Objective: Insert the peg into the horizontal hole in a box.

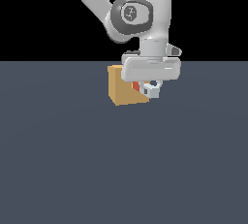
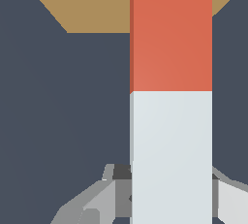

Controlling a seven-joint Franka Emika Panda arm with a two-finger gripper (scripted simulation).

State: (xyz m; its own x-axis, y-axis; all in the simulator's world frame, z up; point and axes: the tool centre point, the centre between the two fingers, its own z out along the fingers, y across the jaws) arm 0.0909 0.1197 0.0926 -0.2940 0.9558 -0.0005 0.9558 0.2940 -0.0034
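The tan box (image 1: 126, 86) stands on the dark floor at mid-distance. It also shows in the wrist view (image 2: 92, 2). My gripper (image 1: 151, 90) is close beside its face on the exterior view's right. It is shut on the peg (image 1: 136, 86), a long bar that is red-orange (image 2: 170, 34) toward the box and white (image 2: 170, 140) at the held end. The grey fingers (image 2: 104, 194) flank the white end. The peg lies level, and its red end reaches the box's side face. The hole is hidden behind the peg and gripper.
The flat dark blue-grey floor (image 1: 121, 169) spreads around the box. The white arm (image 1: 140, 12) comes down from the upper part of the exterior view over the box.
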